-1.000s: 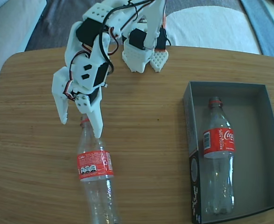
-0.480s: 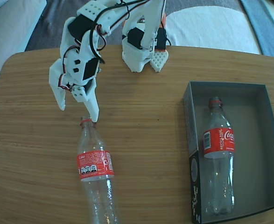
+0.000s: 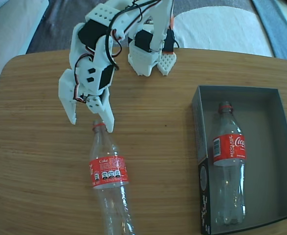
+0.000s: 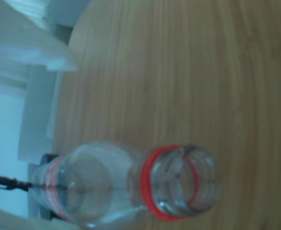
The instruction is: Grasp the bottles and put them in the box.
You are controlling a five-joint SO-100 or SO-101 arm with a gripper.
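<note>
A: How much of the job is done at this moment?

B: I judge about half. In the fixed view one bottle (image 3: 227, 166) lies inside the box (image 3: 198, 147), along its left wall, with the neck pointing to the far end. The other bottle (image 3: 109, 176) lies on the wooden table (image 3: 35, 147), well apart from the box, with its open neck toward the arm.

A: And the gripper, does it hold something?

B: No. The gripper (image 3: 91, 121) hangs just above the neck of the table bottle. Its two white fingers are spread apart and nothing is between them. The right finger tip is very near the red neck ring; I cannot tell if it touches.

A: What does the wrist view show?

B: It is blurred. The red ring and the open mouth of the same bottle (image 4: 130, 184) are at the bottom of the picture, very close to the camera. The fingers do not appear clearly there.

A: So what is left?

B: To take this second bottle, carry it across, and lay it in the free right half of the box. There seems to be enough room beside the first one.
</note>
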